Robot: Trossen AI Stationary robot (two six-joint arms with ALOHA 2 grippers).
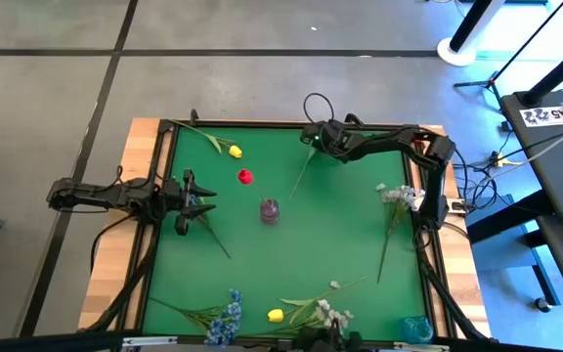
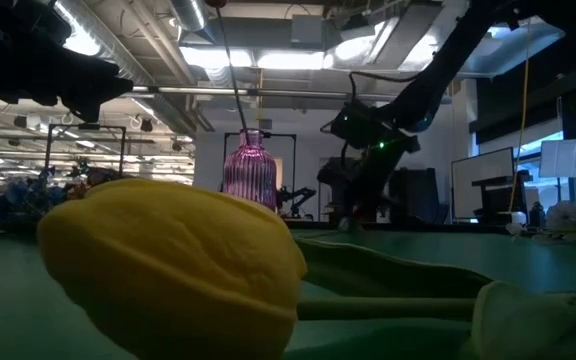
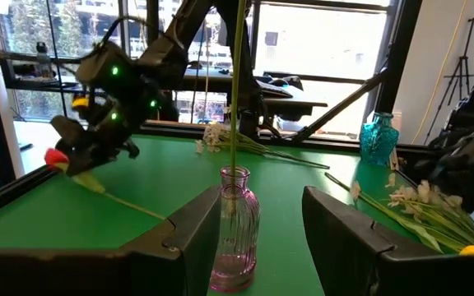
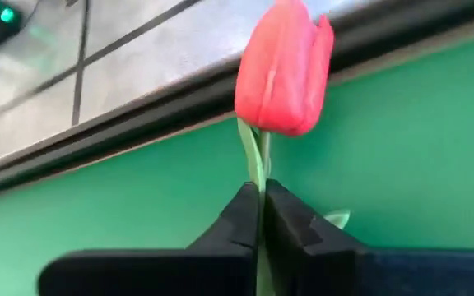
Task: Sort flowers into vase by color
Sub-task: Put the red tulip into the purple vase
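Note:
A red flower lies near the table's far edge with my right gripper (image 1: pixel 309 140) shut on it. Its red bud (image 4: pixel 285 70) shows just past the fingers, and its green stem (image 1: pixel 299 176) trails toward the pink vase (image 1: pixel 269 209). Another red flower (image 1: pixel 244 177) stands upright in that vase. My left gripper (image 1: pixel 208 200) waits open at the table's left, level, facing the pink vase (image 3: pixel 235 238). On the cloth lie a yellow flower (image 1: pixel 235 152) at the far left, white flowers (image 1: pixel 399 196) at the right, and blue flowers (image 1: pixel 228 318), a yellow one (image 1: pixel 276 315) and white ones (image 1: pixel 335 313) along the near edge. My right gripper pinches the red flower's stem just below the bud (image 4: pixel 257 193) between its two fingers. The fingers slant down from the table's far right and lie across the stem. The bud (image 3: pixel 56 158) sits just above the cloth, and the stem's lower part (image 3: pixel 130 204) rests on the table.
A teal vase (image 1: pixel 416 328) stands in the near right corner. A black frame (image 1: pixel 164 137) runs around the green cloth. Open cloth lies between the pink vase and the white flowers at the right.

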